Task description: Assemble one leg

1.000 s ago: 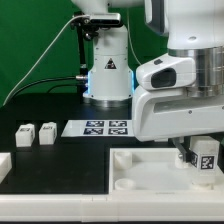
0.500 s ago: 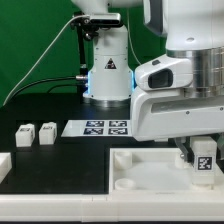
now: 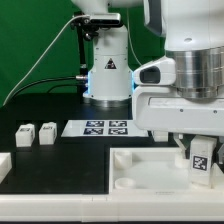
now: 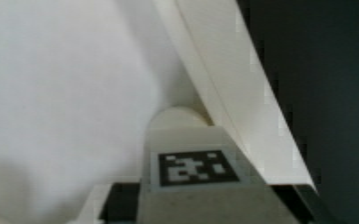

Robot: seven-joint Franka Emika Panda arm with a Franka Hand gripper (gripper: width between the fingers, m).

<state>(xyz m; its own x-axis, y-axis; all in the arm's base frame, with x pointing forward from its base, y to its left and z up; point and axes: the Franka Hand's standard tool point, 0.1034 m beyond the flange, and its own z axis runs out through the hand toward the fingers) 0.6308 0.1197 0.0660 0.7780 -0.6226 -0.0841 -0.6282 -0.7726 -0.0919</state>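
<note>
I saw the gripper [image 3: 200, 168] pinching the leg [image 3: 202, 153] between its fingers. The leg stood upright with its tag toward the camera, over the tray [image 3: 135, 172] at the exterior view's right (whether its foot touched the tray, I could not tell). On the wrist view the leg [image 4: 194, 150] sat just beside the tray's raised wall [image 4: 229, 80]. A spare peg [image 3: 22, 135] and a second spare peg [image 3: 46, 133] lay well apart from it, beside the marker board [image 3: 105, 127].
</note>
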